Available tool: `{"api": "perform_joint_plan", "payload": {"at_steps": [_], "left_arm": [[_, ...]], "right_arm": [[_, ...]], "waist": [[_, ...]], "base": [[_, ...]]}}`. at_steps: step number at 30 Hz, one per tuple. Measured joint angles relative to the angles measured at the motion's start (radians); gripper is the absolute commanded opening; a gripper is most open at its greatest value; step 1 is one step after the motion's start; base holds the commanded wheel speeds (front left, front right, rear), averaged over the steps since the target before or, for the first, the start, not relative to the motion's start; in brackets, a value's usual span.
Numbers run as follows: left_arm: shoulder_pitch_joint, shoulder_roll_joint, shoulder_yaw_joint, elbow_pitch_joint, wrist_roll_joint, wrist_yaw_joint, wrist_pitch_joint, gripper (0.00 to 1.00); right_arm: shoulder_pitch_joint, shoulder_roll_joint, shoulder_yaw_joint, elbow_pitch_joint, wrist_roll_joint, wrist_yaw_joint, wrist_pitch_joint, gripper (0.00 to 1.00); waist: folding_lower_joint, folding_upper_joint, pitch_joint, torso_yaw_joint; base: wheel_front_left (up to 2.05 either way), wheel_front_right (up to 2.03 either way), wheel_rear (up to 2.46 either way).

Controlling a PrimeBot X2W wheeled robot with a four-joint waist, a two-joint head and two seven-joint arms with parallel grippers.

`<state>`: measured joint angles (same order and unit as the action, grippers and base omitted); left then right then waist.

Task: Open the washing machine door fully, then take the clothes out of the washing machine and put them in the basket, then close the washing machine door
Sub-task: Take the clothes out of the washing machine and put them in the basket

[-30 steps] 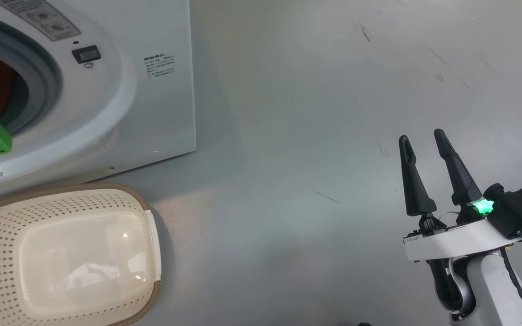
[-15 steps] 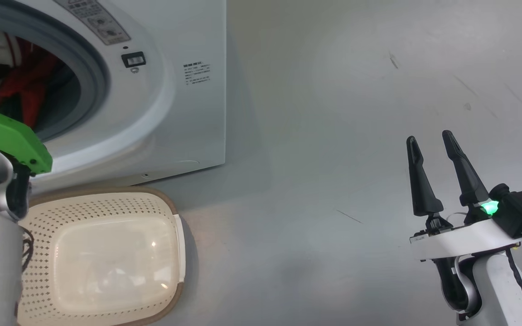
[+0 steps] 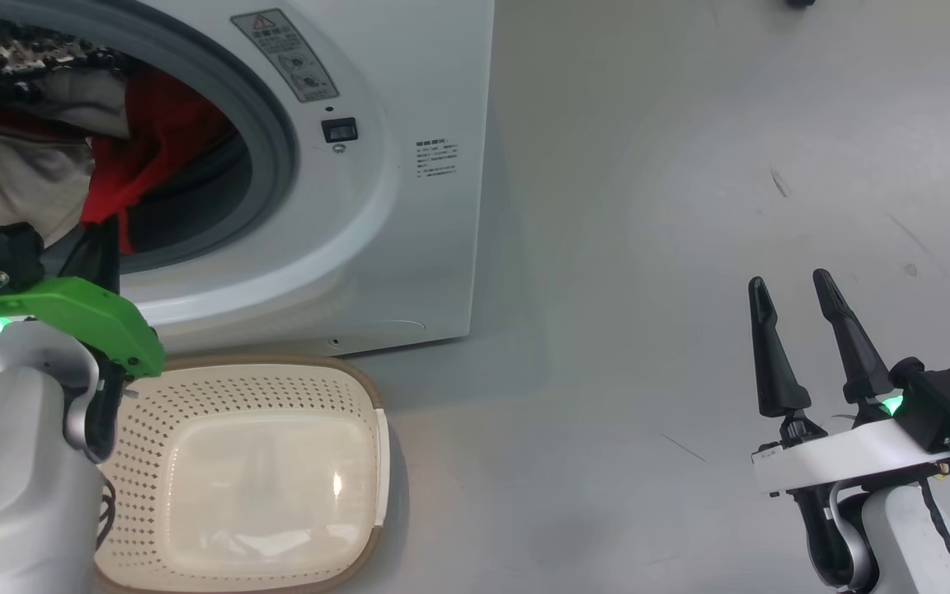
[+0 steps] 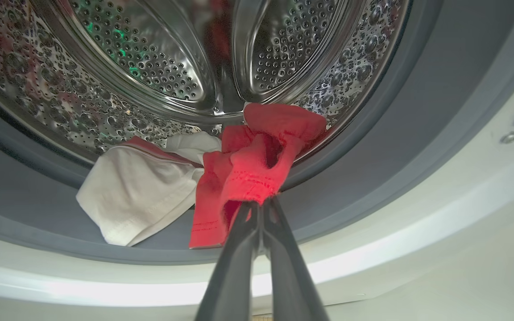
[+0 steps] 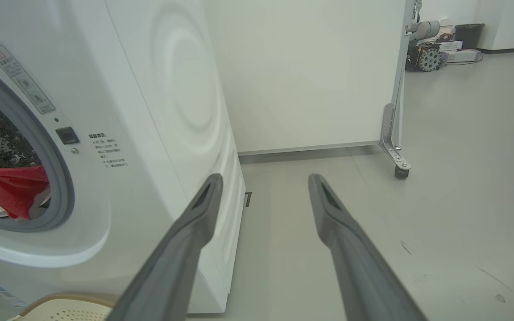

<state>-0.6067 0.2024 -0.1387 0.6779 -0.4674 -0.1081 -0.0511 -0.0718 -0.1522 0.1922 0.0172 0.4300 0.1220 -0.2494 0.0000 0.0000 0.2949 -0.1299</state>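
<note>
**Left gripper** [image 4: 261, 203]: In the left wrist view the fingers are pressed together, clamped on a fold of the red garment [image 4: 257, 165].

**Red garment:** Crumpled, with a stitched hem. It hangs over the grey rubber ring [image 4: 373, 147] right at the fingertips. A pale grey-white piece [image 4: 136, 187] touches it, to the left of the fingers in this view.

**Steel drum** [image 4: 150, 53]: Perforated and shiny, beyond the fingertips.

**Washing machine** [image 3: 409, 82]: The head view adds the white cabinet.

**Basket** [image 3: 293, 381]: Cream with a brown rim. It stands on the floor [image 3: 689, 206] just beside the left arm's green wrist cover [image 3: 79, 318].

**Right gripper** [image 3: 788, 280]: Released, with the fingers spread, well apart from the machine.

**Right wrist view:** It alone shows the machine's side panel and a wheeled white partition [image 5: 310, 76] beyond the fingertips.

**Obscured:**
- In the head view the left forearm and green cover hide part of the left gripper.
- The basket is cut off at the bottom edge of the right wrist view.
- The label print is too small to read.
</note>
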Motion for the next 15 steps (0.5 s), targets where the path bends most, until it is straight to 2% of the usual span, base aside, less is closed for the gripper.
{"api": "perform_joint_plan", "payload": {"at_steps": [15], "left_arm": [[0.147, -0.002, -0.093, -0.062, 0.071, -0.012, -0.148, 0.00]], "right_arm": [[0.048, 0.001, 0.002, 0.026, 0.001, 0.000, 0.000, 1.00]], "waist": [[0.0000, 0.0000, -0.124, 0.092]], "base": [[0.00, 0.00, 0.00]]}}
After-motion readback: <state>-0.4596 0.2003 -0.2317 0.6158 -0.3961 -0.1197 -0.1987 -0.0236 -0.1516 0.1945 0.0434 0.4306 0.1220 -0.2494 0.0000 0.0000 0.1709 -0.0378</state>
